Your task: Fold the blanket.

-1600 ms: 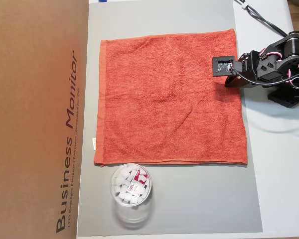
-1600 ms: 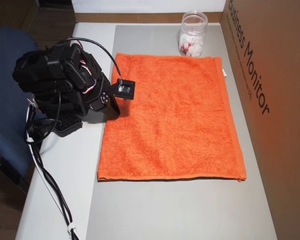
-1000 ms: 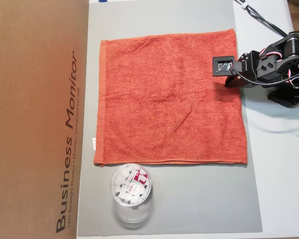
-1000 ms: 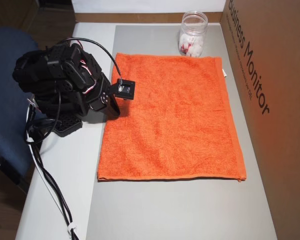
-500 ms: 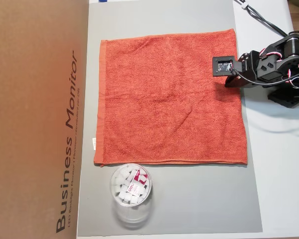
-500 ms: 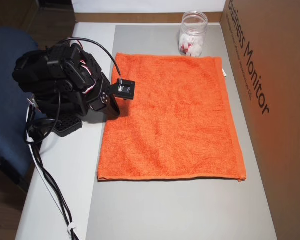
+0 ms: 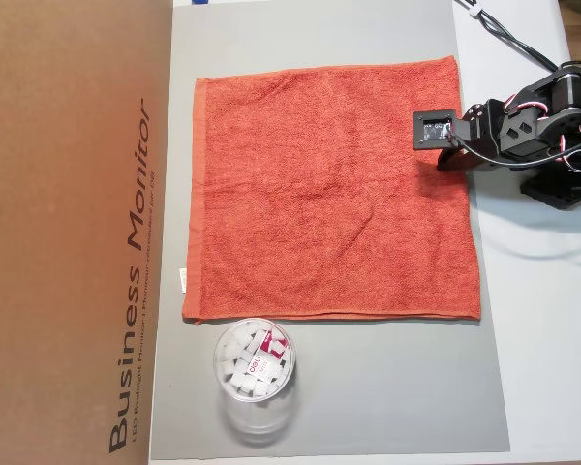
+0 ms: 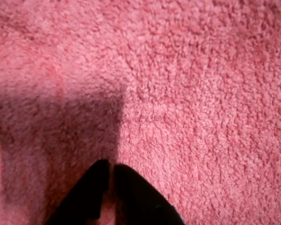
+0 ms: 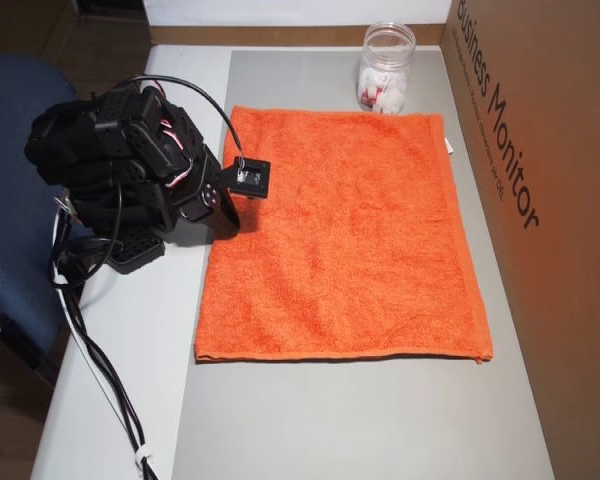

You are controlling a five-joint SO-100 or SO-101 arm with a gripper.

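Fingers (image 8: 110, 165) show in the wrist view as two black tips side by side with only a thin slit between them, pointing down at the terry pile of the blanket (image 8: 187, 93) and gripping none of it; whether the tips touch the cloth cannot be told, though their shadow falls on the pile just left of them. Seen from above, the blanket (image 7: 329, 189) lies flat and unfolded, with a faint crease near its middle, on a grey mat (image 7: 368, 387) that covers part of the white desk (image 7: 552, 339). A black arm (image 7: 528, 131) stands beside the blanket's right edge in an overhead view, its small square camera module (image 7: 434, 129) hanging over the cloth just inside that edge, near the upper right corner. A small white tag (image 7: 182, 279) sticks out of the blanket's opposite edge, next to a brown cardboard box (image 7: 73, 232) printed "Business Monitor". Just beyond the blanket's lower edge in that view, a clear plastic jar (image 7: 255, 373) of small white pieces stands on the mat. In another overhead view the arm (image 9: 120, 165) sits left of the blanket (image 9: 350, 240), with a blue chair (image 9: 10, 200) behind it.
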